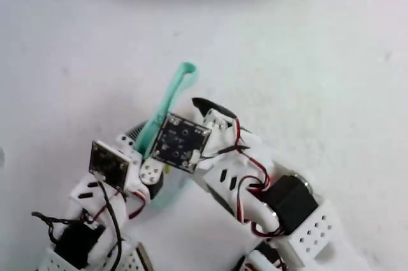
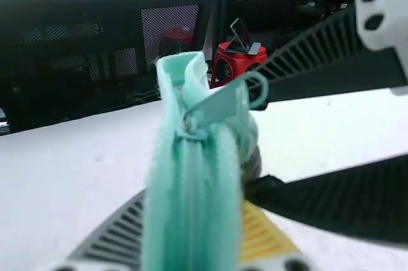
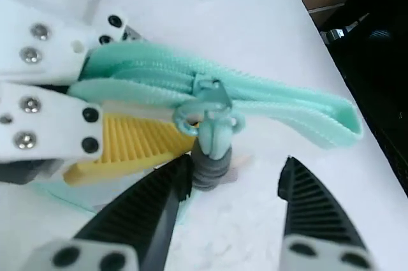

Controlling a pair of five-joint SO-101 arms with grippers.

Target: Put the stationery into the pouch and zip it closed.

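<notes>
Here the mint-green pouch (image 1: pixel 164 102) sits edge-up, zip uppermost, near the middle of the white bench (image 1: pixel 306 60). The left claw (image 1: pixel 145 145) grips one end of it. Its zipper pull (image 3: pixel 210 102) juts out close by the right claw (image 3: pixel 237 169), whose black fingers (image 3: pixel 153 201) are spread wide.

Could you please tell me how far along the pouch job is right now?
Partway, it seems: the zip on the pouch looks closed up to the slider, about midway, and open beyond it. In hand: the left gripper clamps the pouch; the right gripper is open around the pull tab. Remaining: gripping the tab and pulling the slider along the open stretch, then letting go. The contents are hidden.
</notes>
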